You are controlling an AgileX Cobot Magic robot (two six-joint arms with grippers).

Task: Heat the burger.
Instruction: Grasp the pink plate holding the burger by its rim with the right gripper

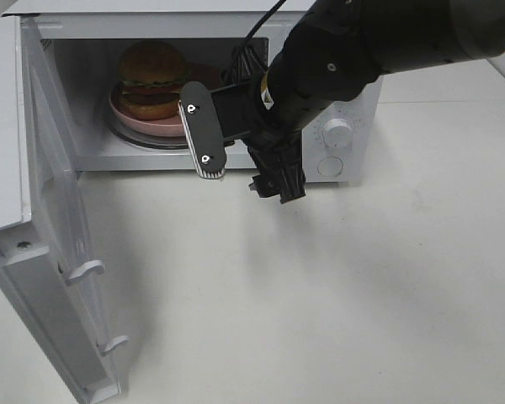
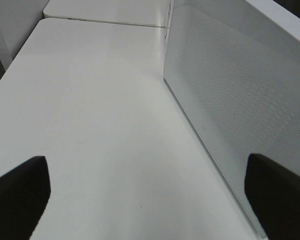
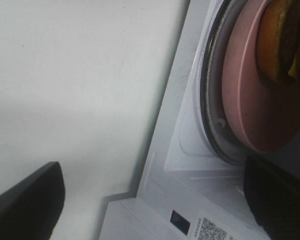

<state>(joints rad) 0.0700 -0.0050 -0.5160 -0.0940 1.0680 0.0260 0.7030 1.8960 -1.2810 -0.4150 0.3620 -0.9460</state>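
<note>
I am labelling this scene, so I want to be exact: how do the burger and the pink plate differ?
The burger is tall and many-coloured; the pink plate is low and one plain colour. The burger sits on top; the pink plate lies under it, on the turntable. Both are round, and both are inside the open microwave.

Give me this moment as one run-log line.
burger on plate inside microwave | door open | right gripper open, empty, at opening | left gripper open, empty, by door

tall burger [image 1: 153, 77] upright on pink plate [image 1: 148, 128] inside open microwave [image 1: 360, 126].
</note>
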